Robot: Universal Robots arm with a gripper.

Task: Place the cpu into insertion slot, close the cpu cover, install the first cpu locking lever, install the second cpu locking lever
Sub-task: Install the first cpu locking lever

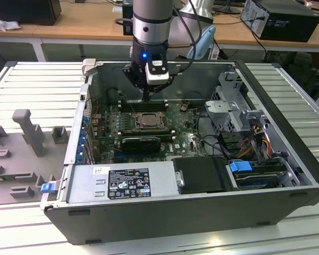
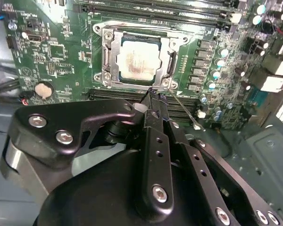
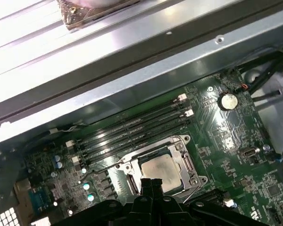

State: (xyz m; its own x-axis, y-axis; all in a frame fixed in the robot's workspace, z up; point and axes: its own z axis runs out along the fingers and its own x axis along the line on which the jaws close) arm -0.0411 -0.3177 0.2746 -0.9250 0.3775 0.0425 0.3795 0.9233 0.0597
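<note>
My fingers [image 2: 154,113] are squeezed shut on nothing beside the corner of the cpu cover [image 2: 109,56], which lies flat over the cpu [image 2: 140,57] in the insertion slot [image 2: 171,63], and if I push crooked, the thin locking lever [image 2: 185,114] might slip away and scratch the green board [image 2: 52,52].

Power supply label [image 1: 128,183]: print too small, unreadable.

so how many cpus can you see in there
1: the cpu lies mid-board, framed by the cover, just past the claw. The claw hides part of the board.
</note>
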